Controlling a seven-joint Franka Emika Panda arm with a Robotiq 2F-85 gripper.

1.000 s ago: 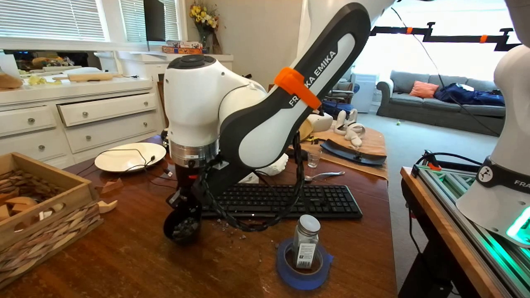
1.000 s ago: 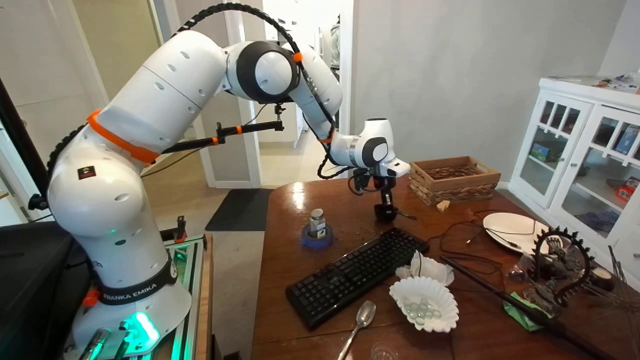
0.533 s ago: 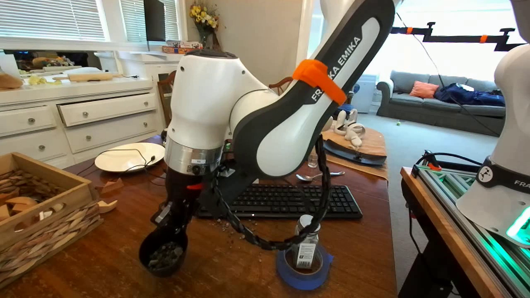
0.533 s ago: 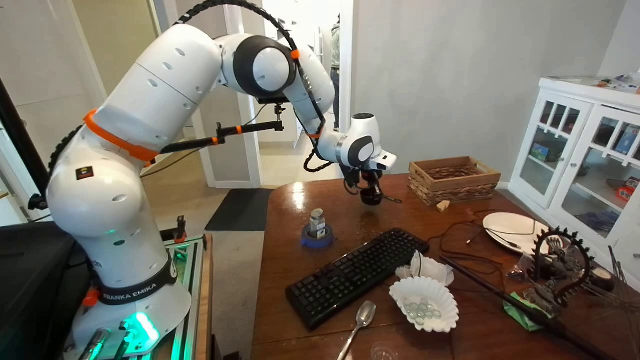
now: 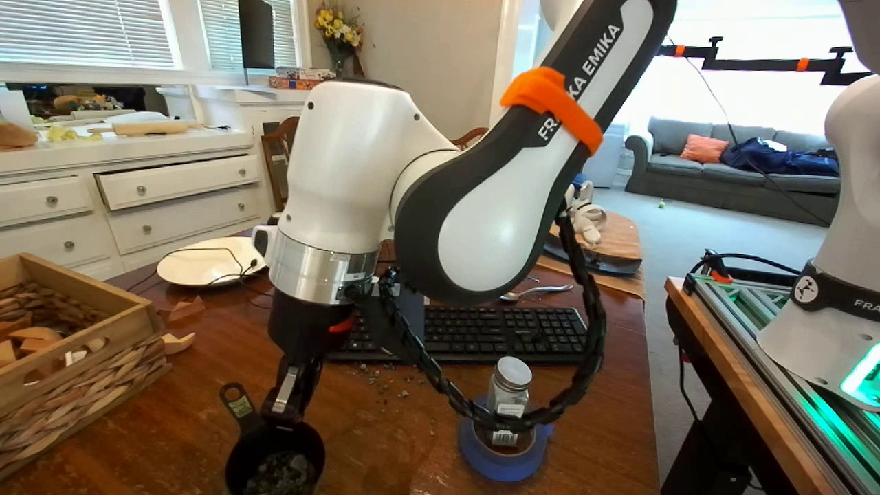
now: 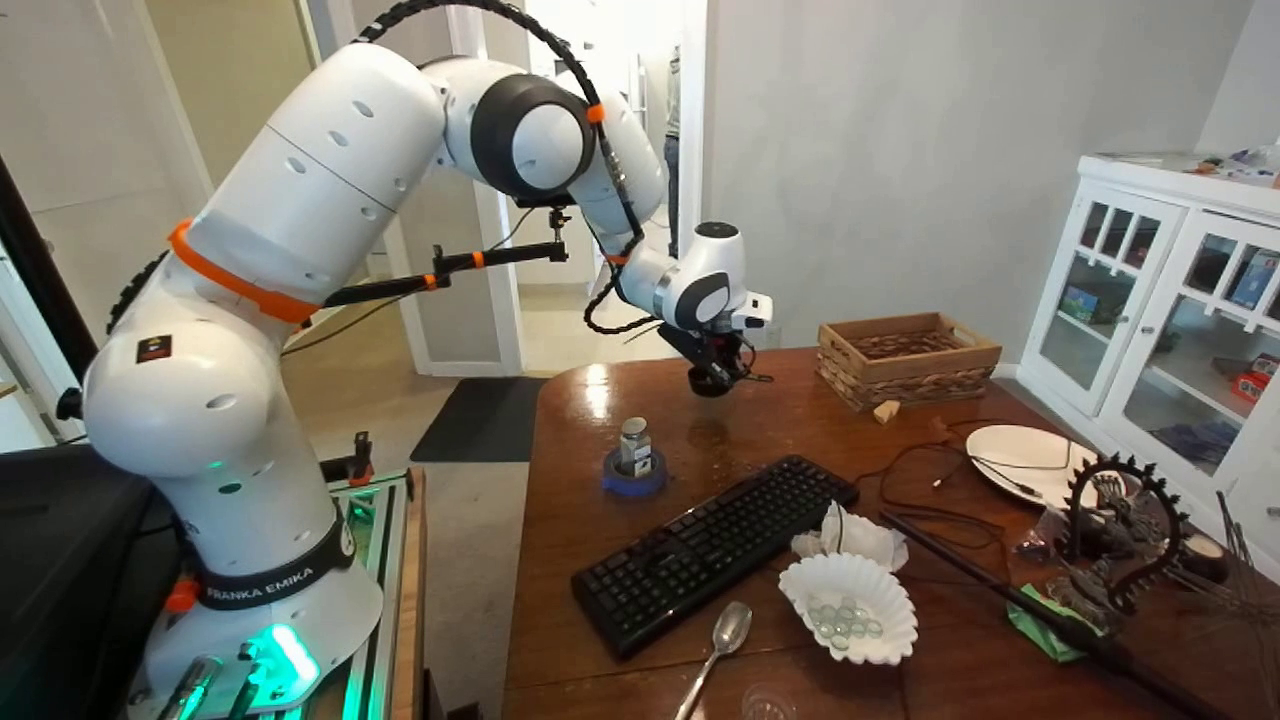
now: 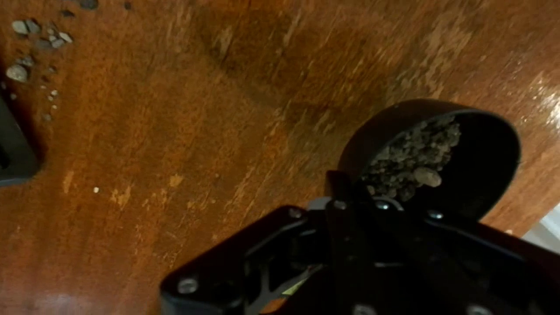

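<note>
My gripper (image 5: 283,412) is shut on the wall of a black measuring cup (image 5: 306,447) and holds it above the wooden table. The cup's handle (image 5: 237,402) sticks out to one side, free of the fingers. Grey gravel (image 5: 282,474) lies inside the cup. In the wrist view the cup (image 7: 490,148) is tilted, with the gravel (image 7: 411,162) gathered on the side near the fingertips (image 7: 352,183). The cup (image 6: 708,382) also shows under the gripper in an exterior view. Loose gravel (image 5: 385,381) is scattered on the table near the keyboard.
A glass jar (image 5: 510,392) stands inside a roll of blue tape (image 5: 505,464). A black keyboard (image 6: 715,550) lies beside it. A woven basket (image 6: 908,365) with wood pieces, a plate (image 6: 1030,460), a white scalloped bowl (image 6: 850,600) and a spoon (image 6: 725,640) are on the table.
The arm has lifted the cup off the table area by the keyboard and carried it away from the keyboard, leftward in an exterior view. The cup has turned, so its handle now shows.
</note>
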